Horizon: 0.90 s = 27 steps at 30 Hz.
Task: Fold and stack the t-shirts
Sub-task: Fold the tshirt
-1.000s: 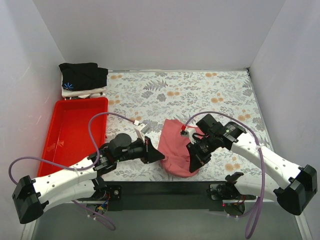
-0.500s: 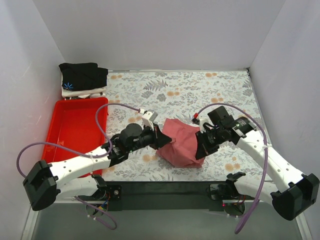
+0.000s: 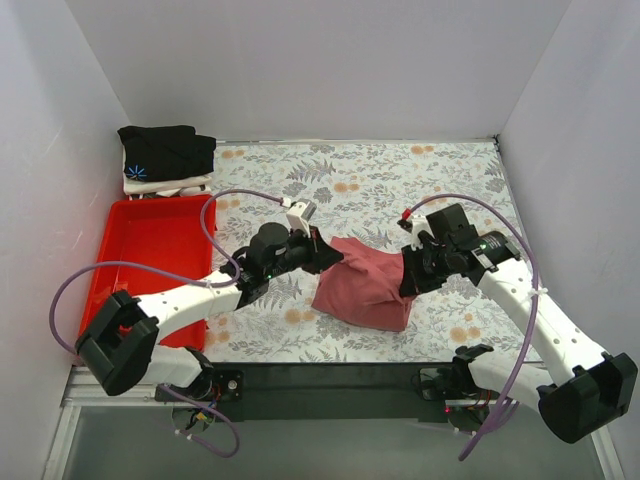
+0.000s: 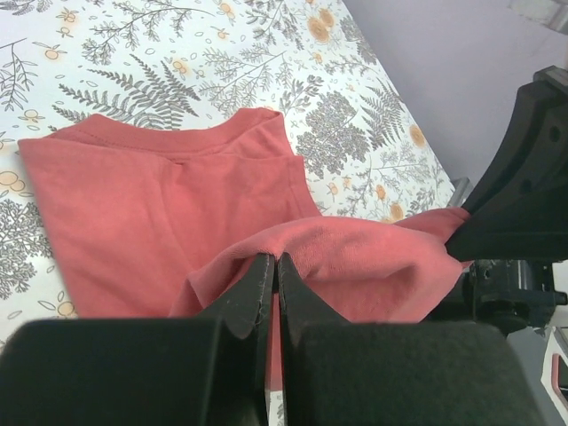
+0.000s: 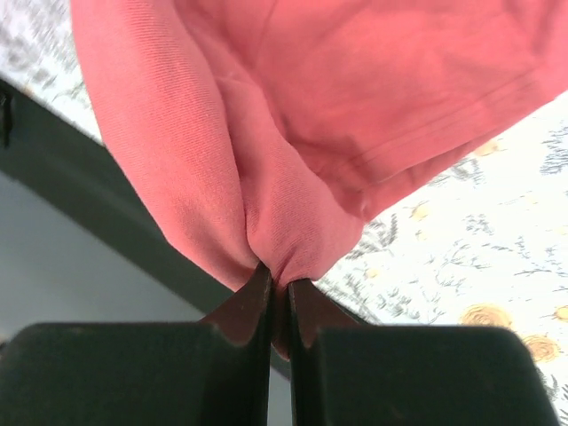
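The salmon-red t-shirt point(image 3: 362, 285) hangs stretched between my two grippers over the middle of the floral table. My left gripper point(image 3: 335, 256) is shut on its left edge, seen in the left wrist view point(image 4: 271, 259) with the shirt point(image 4: 169, 204) spread below. My right gripper point(image 3: 408, 280) is shut on its right edge, with cloth point(image 5: 293, 133) bunched at the jaws point(image 5: 278, 286). A folded black t-shirt point(image 3: 165, 150) with a blue starburst lies on a white t-shirt point(image 3: 180, 184) at the back left corner.
A red plastic tray point(image 3: 150, 262) lies at the left edge of the table point(image 3: 400, 180). White walls close in the back and both sides. A black bar point(image 3: 330, 375) runs along the near edge by the arm bases.
Both grippers have carried the salmon-red t-shirt away from the near edge toward the table's middle, moving apart so the cloth spreads wider between them.
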Motion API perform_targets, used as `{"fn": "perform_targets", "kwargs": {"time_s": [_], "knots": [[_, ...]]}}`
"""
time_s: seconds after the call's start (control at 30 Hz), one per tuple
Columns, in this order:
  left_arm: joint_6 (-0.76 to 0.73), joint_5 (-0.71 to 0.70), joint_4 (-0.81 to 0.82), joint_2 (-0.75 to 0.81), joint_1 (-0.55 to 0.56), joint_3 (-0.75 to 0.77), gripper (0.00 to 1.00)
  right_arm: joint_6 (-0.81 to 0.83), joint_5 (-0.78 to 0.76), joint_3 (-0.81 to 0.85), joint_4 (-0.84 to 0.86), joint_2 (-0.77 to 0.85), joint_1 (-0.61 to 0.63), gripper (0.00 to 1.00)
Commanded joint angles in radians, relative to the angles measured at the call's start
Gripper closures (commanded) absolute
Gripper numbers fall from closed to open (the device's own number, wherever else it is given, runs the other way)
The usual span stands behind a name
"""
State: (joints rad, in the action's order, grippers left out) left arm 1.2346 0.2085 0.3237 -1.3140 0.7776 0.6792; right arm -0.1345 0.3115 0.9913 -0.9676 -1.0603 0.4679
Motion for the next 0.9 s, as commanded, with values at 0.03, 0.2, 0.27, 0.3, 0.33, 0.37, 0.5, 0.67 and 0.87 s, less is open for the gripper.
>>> {"fn": "perform_targets", "kwargs": {"time_s": [0.03,0.2,0.27,0.3,0.33,0.37,0.5,0.67,0.87], "knots": [[-0.012,0.075,0.083,-0.068,-0.037,0.065,1.00,-0.037,-0.138,-0.029,0.098,0.016,-0.020,0.99],[0.000,0.095,0.124,-0.160,-0.064,0.088,1.00,-0.079,-0.267,-0.089,0.173,0.028,-0.037,0.99],[-0.001,0.101,0.135,-0.185,-0.069,0.106,1.00,-0.086,-0.278,-0.115,0.196,0.025,-0.041,0.99],[-0.001,0.110,0.141,-0.197,-0.073,0.112,1.00,-0.099,-0.291,-0.120,0.205,0.022,-0.041,0.99],[0.003,0.115,0.146,-0.224,-0.083,0.121,1.00,-0.103,-0.307,-0.123,0.225,0.019,-0.044,0.99],[0.006,0.121,0.149,-0.238,-0.089,0.135,1.00,-0.109,-0.327,-0.128,0.239,0.013,-0.046,0.99],[0.025,0.140,0.179,-0.284,-0.112,0.149,1.00,-0.139,-0.374,-0.140,0.323,-0.010,-0.055,0.99],[0.014,0.169,0.179,-0.350,-0.127,0.194,1.00,-0.140,-0.390,-0.134,0.380,-0.087,-0.071,0.97],[0.003,0.169,0.158,-0.467,-0.147,0.275,1.00,-0.140,-0.437,-0.131,0.437,-0.151,-0.123,0.48]]}}
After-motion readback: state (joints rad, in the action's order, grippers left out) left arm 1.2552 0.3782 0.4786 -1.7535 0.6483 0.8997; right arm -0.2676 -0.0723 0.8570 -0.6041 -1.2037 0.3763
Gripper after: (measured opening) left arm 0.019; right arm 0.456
